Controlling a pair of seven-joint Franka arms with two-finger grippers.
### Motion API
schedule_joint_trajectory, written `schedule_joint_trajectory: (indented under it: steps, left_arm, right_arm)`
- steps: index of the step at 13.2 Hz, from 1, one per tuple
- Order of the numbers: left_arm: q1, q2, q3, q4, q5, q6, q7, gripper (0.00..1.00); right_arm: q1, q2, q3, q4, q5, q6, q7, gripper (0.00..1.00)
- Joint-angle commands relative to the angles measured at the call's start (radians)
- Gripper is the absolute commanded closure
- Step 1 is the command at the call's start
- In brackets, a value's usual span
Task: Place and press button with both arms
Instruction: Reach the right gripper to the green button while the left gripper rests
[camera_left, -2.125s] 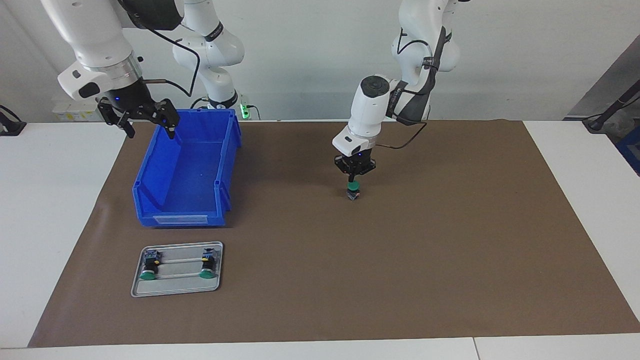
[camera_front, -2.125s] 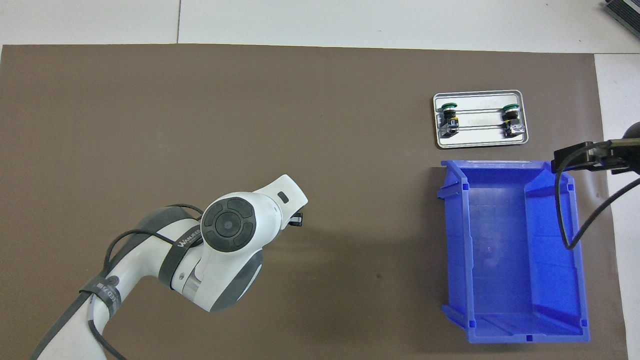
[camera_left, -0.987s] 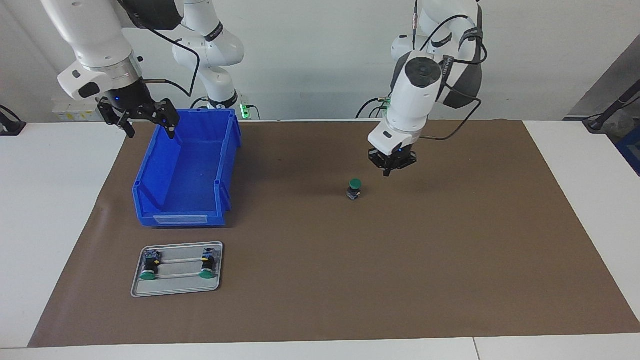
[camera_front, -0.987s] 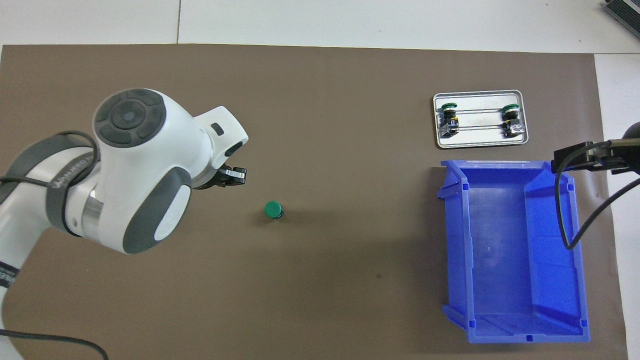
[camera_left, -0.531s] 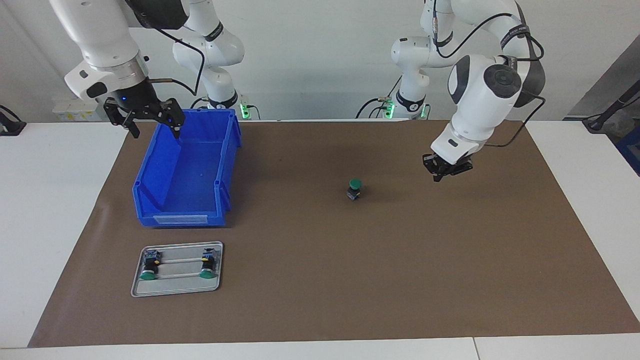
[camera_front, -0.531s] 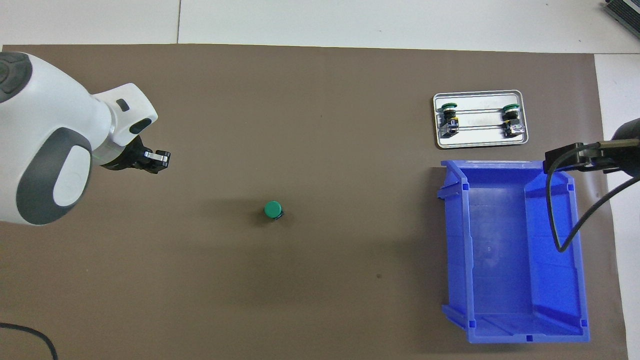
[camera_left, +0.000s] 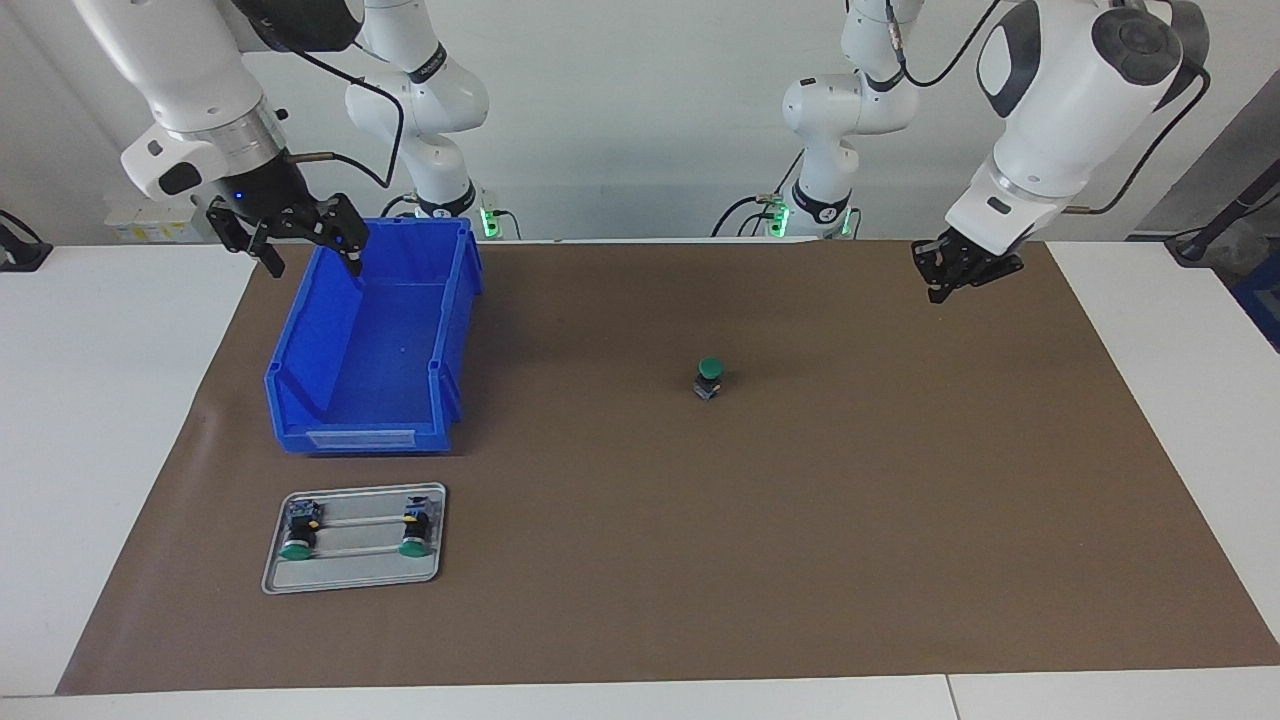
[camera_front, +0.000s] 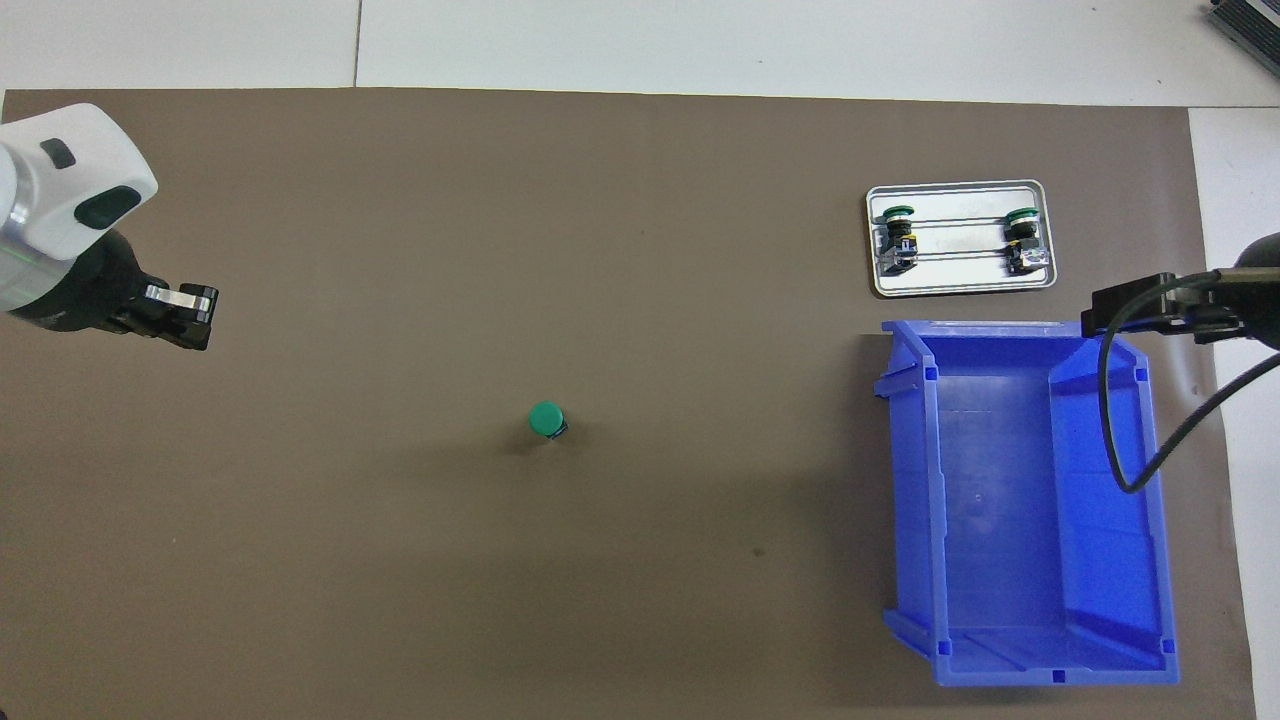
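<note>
Two views showed the scene. From the facing view, the button (camera_left: 709, 376) stood upright on its base near the middle of the brown mat (camera_left: 900, 520), green cap up, touched by nothing; that pose suits a press from above. The left gripper (camera_left: 957, 272) hung in the air over the mat near the left arm's end, about midway between the robots' edge and the outer edge, well apart from the button, holding nothing; whether its fingertips met I could not tell. The right gripper (camera_left: 290, 232) hovered over the rim of the blue bin (camera_left: 300, 400) on the side toward the outer edge, claws spread wide and empty. I judged it was the arm placed to go for the next part. Toward the right arm's end, just past the bin's open front and closer to the mat's outer edge, a small metal tray (camera_left: 352, 580) held two spare buttons (camera_left: 298, 531) lying on their sides, caps toward the outer edge, apparently laid so for a sideways pickup.

From the overhead view, the button (camera_front: 546, 420) showed only its round green cap, alone at the mat's middle. The left gripper (camera_front: 180, 315) sat over the mat (camera_front: 600, 250) edge at the left arm's end. The right gripper (camera_front: 1150, 310) reached over the bin (camera_front: 910, 500) corner beside the tray (camera_front: 960, 288), which carried the spares (camera_front: 898, 235) side by side
</note>
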Motion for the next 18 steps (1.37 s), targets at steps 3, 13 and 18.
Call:
schedule_joint_trajectory:
  steps: [3, 13, 18]
  left_arm:
    - [0.01, -0.008, -0.009, 0.022, 0.025, -0.003, -0.005, 0.0]
    - [0.029, -0.089, -0.009, -0.171, 0.023, 0.189, 0.007, 0.0]
    - [0.03, -0.088, -0.008, -0.165, 0.023, 0.204, 0.013, 0.0]
  right_arm:
    - [0.102, 0.016, 0.012, -0.045, -0.018, 0.121, 0.3, 0.0]
    - [0.592, 0.384, 0.014, 0.004, -0.056, 0.491, 1.38, 0.0]
    - [0.718, 0.547, 0.014, 0.062, -0.061, 0.585, 1.525, 0.0]
